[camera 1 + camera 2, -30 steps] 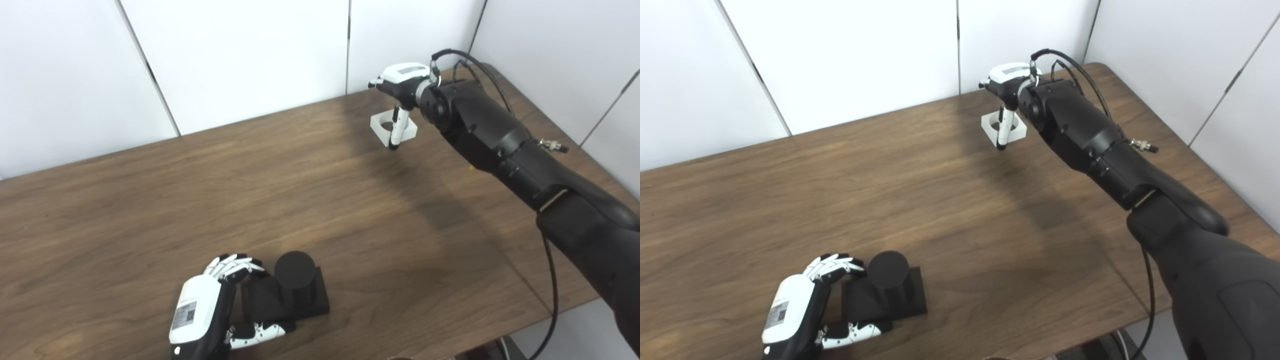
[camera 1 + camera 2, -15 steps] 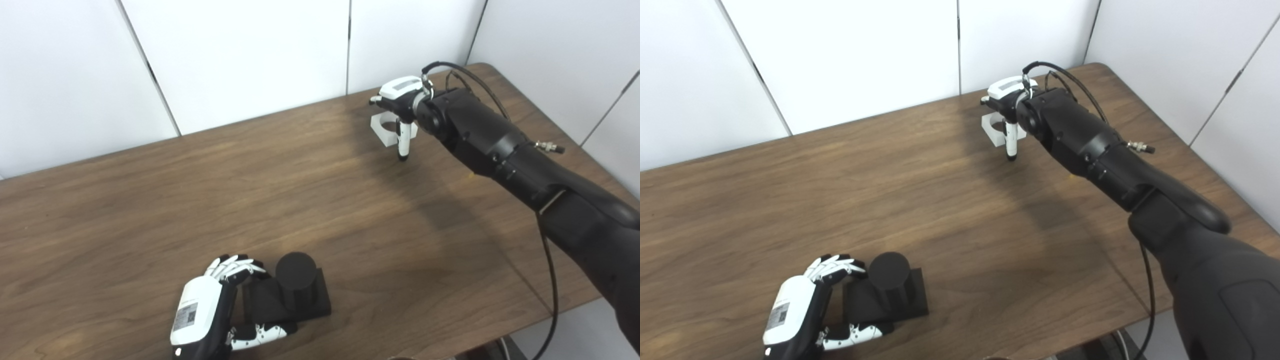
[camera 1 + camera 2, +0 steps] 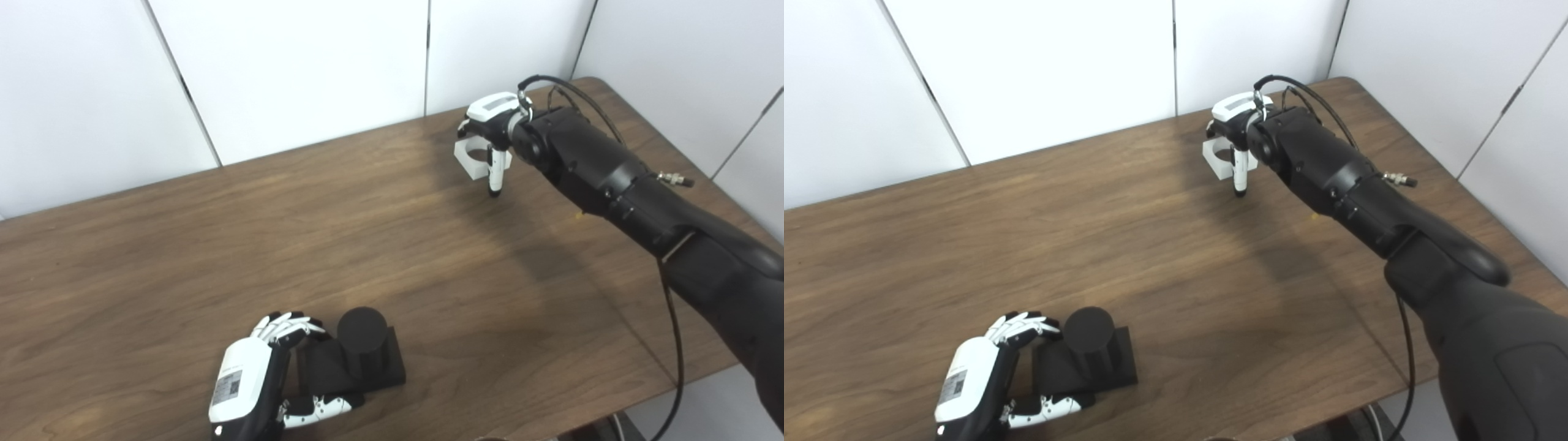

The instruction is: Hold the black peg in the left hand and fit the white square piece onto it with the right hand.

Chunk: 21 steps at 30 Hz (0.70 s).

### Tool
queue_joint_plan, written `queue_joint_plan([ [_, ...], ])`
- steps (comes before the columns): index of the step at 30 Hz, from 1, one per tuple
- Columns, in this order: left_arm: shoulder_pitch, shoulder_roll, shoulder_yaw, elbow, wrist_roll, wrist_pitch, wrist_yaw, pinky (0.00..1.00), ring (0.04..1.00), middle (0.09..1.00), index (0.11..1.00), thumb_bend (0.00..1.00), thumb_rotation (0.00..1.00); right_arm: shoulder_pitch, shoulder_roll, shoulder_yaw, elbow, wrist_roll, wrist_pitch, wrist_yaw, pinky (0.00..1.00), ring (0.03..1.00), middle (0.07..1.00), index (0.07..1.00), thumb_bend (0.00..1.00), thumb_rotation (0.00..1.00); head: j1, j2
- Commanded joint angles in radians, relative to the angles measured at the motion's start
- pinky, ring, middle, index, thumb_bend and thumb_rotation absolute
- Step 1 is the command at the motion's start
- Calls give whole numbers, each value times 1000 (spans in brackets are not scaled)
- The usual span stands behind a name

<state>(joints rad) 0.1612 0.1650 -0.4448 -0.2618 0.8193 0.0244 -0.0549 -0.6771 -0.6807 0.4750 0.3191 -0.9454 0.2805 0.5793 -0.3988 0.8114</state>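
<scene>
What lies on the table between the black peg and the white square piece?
Nothing: between the black peg and the white square piece there is only bare wooden table, as both eye views show.

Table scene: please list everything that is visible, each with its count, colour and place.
Table: one, dark brown wood, fills the view.
Black peg: one, black cylinder upright on a square black base, near edge, left of centre.
White square piece: one, white with a round hole, far right part.
Wall panels: white, behind the table.
Left robot hand: white and black, curled around the peg's base.
Right robot hand: white and black, at the white piece.
</scene>
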Motion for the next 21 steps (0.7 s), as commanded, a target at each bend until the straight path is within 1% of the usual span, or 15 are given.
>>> queue_joint_plan([
  [1,18,4,-13,-12,-5,5,-40,909,826,748,486,518,43,-51,-35,-4,-5,-22,-30,-18,1000,1000,980,851,844,174,0,1],
  [8,22,1,-17,-23,-2,9,-42,911,826,746,486,518,43,-53,-40,-12,-10,-27,-58,-4,999,1000,933,743,812,197,2,7],
  [10,24,1,-18,-28,0,14,-45,912,826,746,486,518,42,-51,-41,-17,-10,-24,-64,-5,983,992,918,707,811,198,4,10],
  [15,26,1,-17,-30,-3,13,-48,913,827,746,486,518,43,-42,-40,-30,-12,-14,-70,-11,932,967,897,667,818,191,4,13],
  [19,27,0,-16,-33,2,11,-49,914,828,745,485,518,43,-36,-43,-30,-9,-9,-89,-23,889,946,877,629,813,187,6,16],
  [20,28,0,-16,-35,3,11,-51,914,828,745,485,518,43,-34,-44,-33,-10,-5,-94,-25,883,943,873,563,672,168,6,16],
  [21,28,0,-16,-37,3,12,-51,914,829,745,486,518,43,-31,-44,-37,-9,1,-99,-31,876,938,866,521,585,155,6,16],
])
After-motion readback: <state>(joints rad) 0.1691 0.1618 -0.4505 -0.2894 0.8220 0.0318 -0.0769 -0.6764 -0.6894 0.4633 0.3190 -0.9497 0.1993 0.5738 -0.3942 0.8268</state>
